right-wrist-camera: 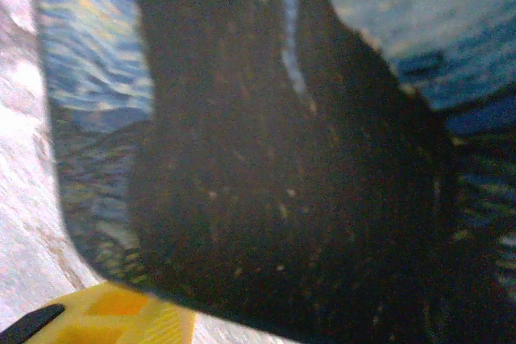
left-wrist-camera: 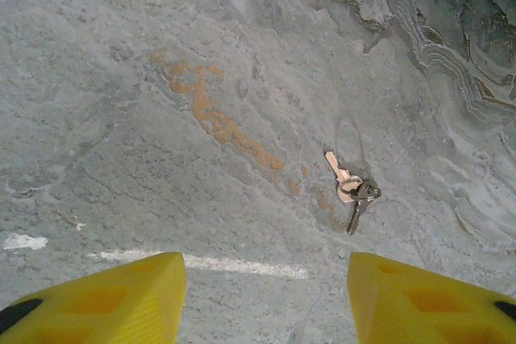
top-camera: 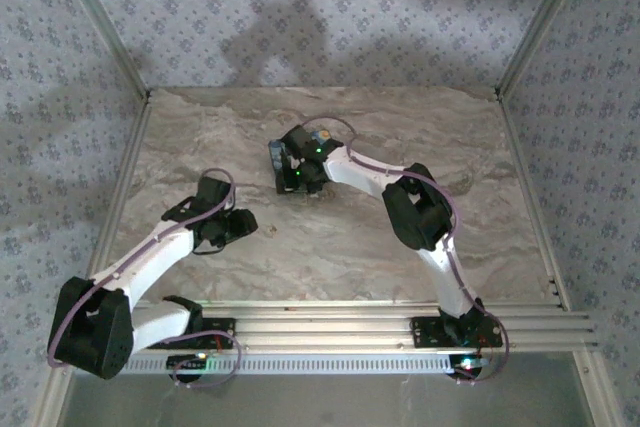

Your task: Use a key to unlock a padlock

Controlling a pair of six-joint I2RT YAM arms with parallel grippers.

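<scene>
Left claw [left-wrist-camera: 266,267]: yellow fingers spread wide, nothing held, hanging over the desk [left-wrist-camera: 121,78]. Keys [left-wrist-camera: 352,191], one coppery and one dark on a shared ring, lie flat on the desk ahead of it. Right claw [top-camera: 292,169]: right up at the blue box [right-wrist-camera: 89,70] with swirl painting; about half open; cannot tell whether it grips. Box contents hidden.

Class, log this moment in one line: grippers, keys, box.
left gripper: open, keys ahead | keys: lying on table, ungrasped | right gripper: close against blue box, about half open, grip unclear
</scene>
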